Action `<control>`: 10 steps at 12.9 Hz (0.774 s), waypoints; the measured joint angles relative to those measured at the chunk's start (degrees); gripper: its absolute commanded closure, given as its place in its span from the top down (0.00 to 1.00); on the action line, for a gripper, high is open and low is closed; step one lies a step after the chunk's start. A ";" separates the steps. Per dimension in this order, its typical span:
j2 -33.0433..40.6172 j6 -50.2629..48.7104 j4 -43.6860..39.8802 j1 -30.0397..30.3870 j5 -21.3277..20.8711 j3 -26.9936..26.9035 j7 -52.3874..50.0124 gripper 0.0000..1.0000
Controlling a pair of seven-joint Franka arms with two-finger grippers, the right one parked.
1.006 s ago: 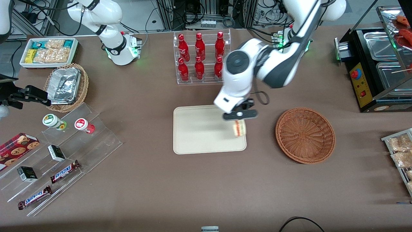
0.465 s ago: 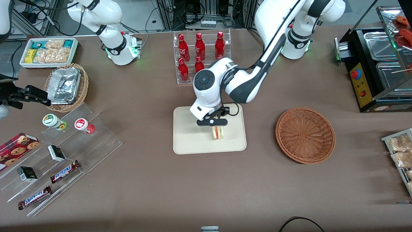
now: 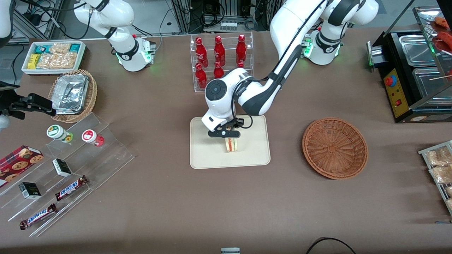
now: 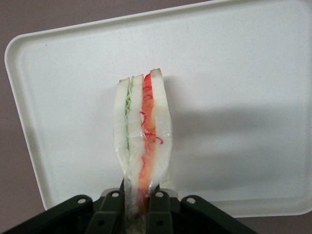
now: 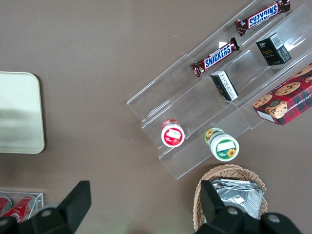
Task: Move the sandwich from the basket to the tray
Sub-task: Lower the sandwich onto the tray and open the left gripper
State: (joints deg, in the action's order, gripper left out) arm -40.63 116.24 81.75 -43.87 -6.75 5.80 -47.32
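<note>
Over tray [image 3: 212,155] middle, gripper [image 3: 230,138] clamped tight on sandwich [image 3: 231,145], cut edge showing, wedge hanging down. Basket [image 3: 334,148] sits apart, toward working arm's end.

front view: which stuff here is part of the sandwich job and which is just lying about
In the job:
- sandwich, held by the claw over the tray
- reddish-brown basket, now without it

Lying about:
- red bottles
- Snickers bars
- foil trays
- cookie box

The claw [image 4: 139,207] hides the sandwich's [image 4: 141,131] gripped end.
</note>
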 measured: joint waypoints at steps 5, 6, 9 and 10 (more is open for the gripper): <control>-1.48 0.00 0.31 -1.48 -0.43 0.00 -1.17 0.27; -1.96 0.00 0.32 -1.71 -0.47 0.00 -1.24 0.86; -2.54 0.02 0.29 -1.84 -0.56 -0.02 -1.26 1.00; -2.53 0.02 0.14 -1.83 -0.56 -0.09 -1.26 1.00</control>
State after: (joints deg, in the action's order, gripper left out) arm -43.16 116.26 81.89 -45.70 -7.32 5.72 -48.58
